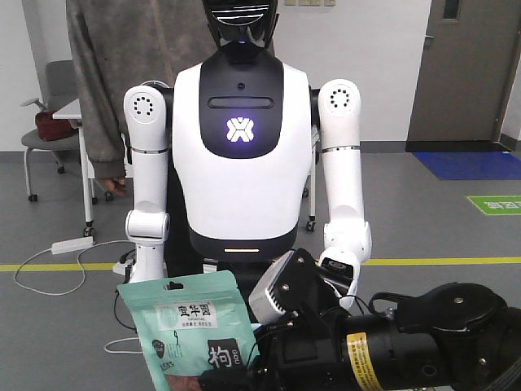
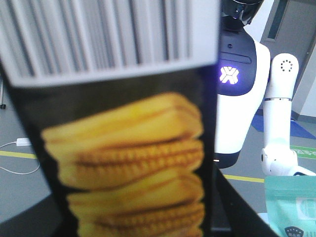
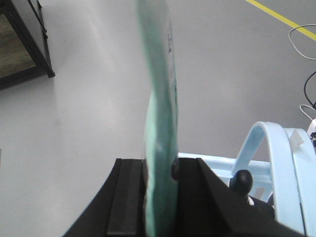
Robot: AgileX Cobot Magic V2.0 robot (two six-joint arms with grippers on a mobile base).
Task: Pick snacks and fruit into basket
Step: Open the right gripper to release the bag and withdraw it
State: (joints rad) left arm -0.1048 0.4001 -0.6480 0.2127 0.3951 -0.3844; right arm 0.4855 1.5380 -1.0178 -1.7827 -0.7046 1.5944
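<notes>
Right wrist-mounted: right tool [image 3: 160, 172] clamps upright snacks [image 3: 159, 98]

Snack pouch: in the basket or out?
Out. The right gripper is shut on the snack pouch, holding it upright; the basket shows beside the gripper, not around the pouch.

Front and left-wrist views share the humanoid [image 1: 236, 130]; right-wrist looks close, floorward.

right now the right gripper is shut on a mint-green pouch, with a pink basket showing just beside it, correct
Not quite. The basket is pale blue, not pink; the right wrist view shows its loop handles beside the gripper. The rest stands: the right gripper is shut on the mint-green pouch.
</notes>
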